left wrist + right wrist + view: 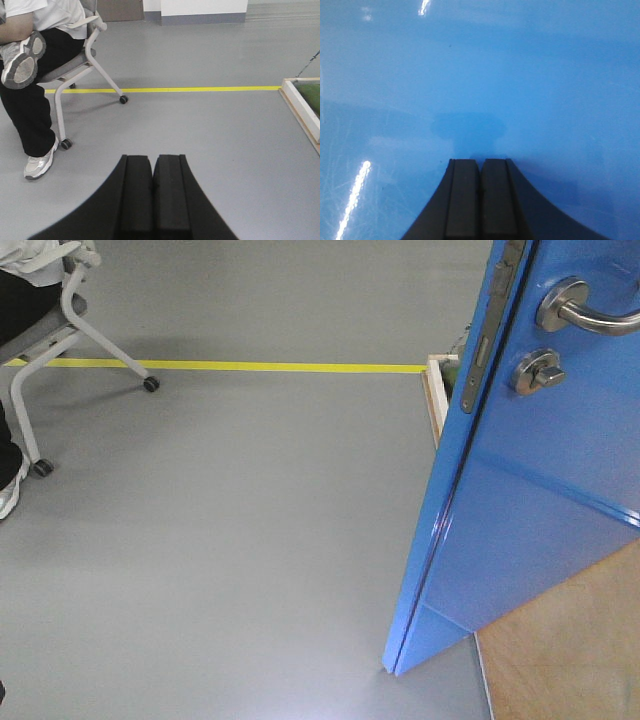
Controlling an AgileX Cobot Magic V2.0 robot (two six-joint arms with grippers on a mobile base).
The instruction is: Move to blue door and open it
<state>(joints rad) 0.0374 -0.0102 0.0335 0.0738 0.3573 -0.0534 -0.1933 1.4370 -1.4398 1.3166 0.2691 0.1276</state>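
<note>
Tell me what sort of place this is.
Probably an indoor lab or test hall: a smooth grey floor marked with a yellow tape line, a blue door with a wooden board at its foot, and a person seated on a wheeled chair.

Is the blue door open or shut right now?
Open, at least partly: the blue door shows its latch edge standing free over the grey floor, no frame against it.

1. One door [530, 500], blue.
2. One lever handle [590, 312] and one lock [537, 372] on it.
3. One chair [67, 70] — one person [25, 107] seated.
4. One yellow line [200, 89] on the floor [250, 540].
5. One wooden frame [300, 102].
6. Two grippers — left gripper [152, 162], right gripper [481, 165].
</note>
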